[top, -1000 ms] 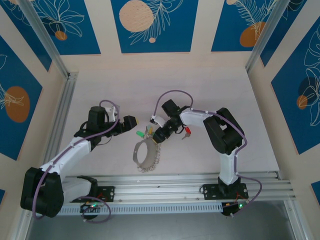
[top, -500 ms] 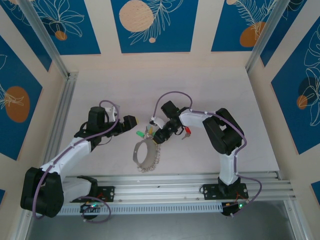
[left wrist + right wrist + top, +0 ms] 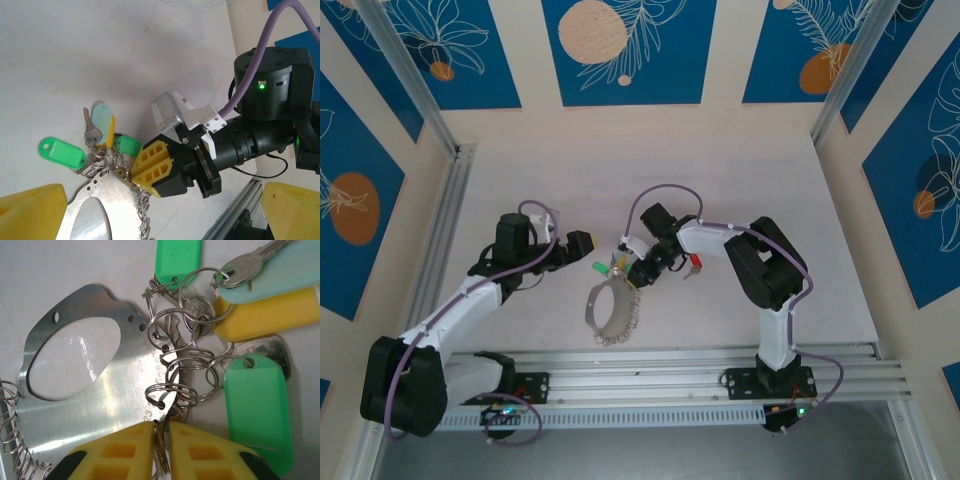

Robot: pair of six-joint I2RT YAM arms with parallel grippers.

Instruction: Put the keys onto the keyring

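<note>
The pale, faintly veined tabletop [image 3: 750, 170] carries everything. Along its near edge runs an aluminium rail [image 3: 650, 362] with both arm bases [image 3: 775, 382] bolted to it. Aluminium posts [image 3: 415, 90] rise at the left and right. The far and side walls are light wood set with blue panels [image 3: 650, 60] printed with white leaves and orange discs.

Just beyond the rail, between the two arms, the keyring [image 3: 610, 312] lies on the tabletop. It is a flat silver plate with an oval hole and a fringe of small wire loops along its near and right edge. At its far edge the keys [image 3: 608, 267] sit in a tangle of split rings, touching the plate, with green, yellow and pale blue tags. A red key [image 3: 696, 262] lies apart from them, just right of the right arm's wrist.

The right fingers [image 3: 639, 273] sit at the keyring's far-right edge. Their yellow pads are almost together, pinching a small wire ring [image 3: 160, 452] at the plate's rim. The left fingers [image 3: 582, 243] hang left of the keys, spread wide and holding nothing. In the left wrist view one yellow pad [image 3: 30, 210] sits in each lower corner, well apart.

I cannot tell whether the pinched ring belongs to a key or to the plate's fringe. The keys overlap too much to count. The left wrist view cuts off the keyring's near part.
</note>
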